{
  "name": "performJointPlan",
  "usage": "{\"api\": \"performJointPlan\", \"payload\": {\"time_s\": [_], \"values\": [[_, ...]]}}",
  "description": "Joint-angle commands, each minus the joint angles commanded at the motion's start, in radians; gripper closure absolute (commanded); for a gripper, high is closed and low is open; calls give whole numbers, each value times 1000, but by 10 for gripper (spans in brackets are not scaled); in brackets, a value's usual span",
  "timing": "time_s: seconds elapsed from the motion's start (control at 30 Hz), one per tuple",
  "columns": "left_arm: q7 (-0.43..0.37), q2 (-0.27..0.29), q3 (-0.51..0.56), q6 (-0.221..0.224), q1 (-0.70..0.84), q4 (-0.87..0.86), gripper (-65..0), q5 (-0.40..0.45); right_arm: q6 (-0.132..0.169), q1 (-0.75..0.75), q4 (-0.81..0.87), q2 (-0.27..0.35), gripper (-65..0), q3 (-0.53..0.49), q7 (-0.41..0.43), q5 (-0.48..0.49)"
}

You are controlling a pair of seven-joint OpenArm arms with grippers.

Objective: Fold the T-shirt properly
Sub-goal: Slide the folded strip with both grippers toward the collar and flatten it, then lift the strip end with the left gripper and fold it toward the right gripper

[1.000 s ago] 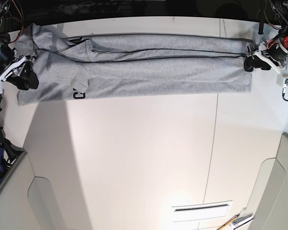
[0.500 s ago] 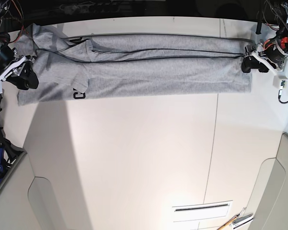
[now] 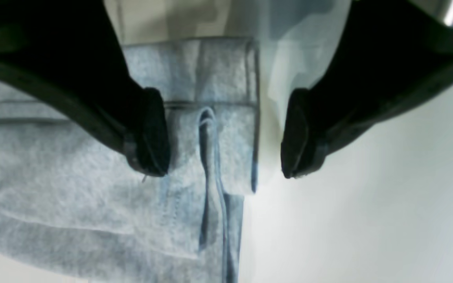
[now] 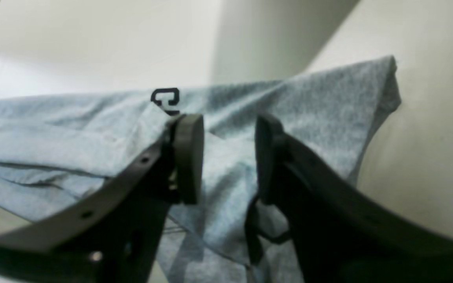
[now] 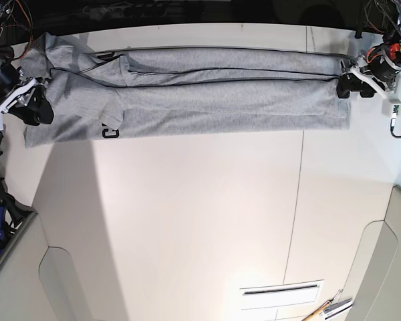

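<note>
The T-shirt lies across the far part of the white table, one garment, folded lengthwise into a long grey band running from the right arm's side to the left arm's side. Its far edge is plain to see, with white table between most of it and the dark strip beyond. Of the black lettering, only one character shows whole; parts of more show at the folds and far edge. Layered hem edges appear at the left arm's end, blurred in the wrist view.

Two grippers are present. The left gripper sits at the band's end, jaws spread wide; in its wrist view one pad is over cloth and the other over bare table, nothing between them gripped. The right gripper sits over the opposite end, jaws parted to a moderate gap with cloth visible below and between the pads; contact with the fabric cannot be judged.

At the table's near edge, one slotted plate and at least two slim tools, cut off by the frame, their kind unclear.
</note>
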Motion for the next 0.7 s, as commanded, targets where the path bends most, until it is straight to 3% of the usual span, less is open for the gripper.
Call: {"api": "performJointPlan", "payload": {"time_s": [0.2,0.47,0.63,0.7], "values": [[3,63,2,-3,0,0,-475,-47,0,0,0,0,-221,0,-1,0],[3,70,2,-3,0,0,-455,-81,0,0,0,0,-221,0,-4,0],[-17,71,2,-3,-1,0,-189,-80,-1,0,0,0,-221,0,-3,5],[-36,71,2,-3,-1,0,-39,-80,-1,0,0,0,-221,0,-4,8]]}}
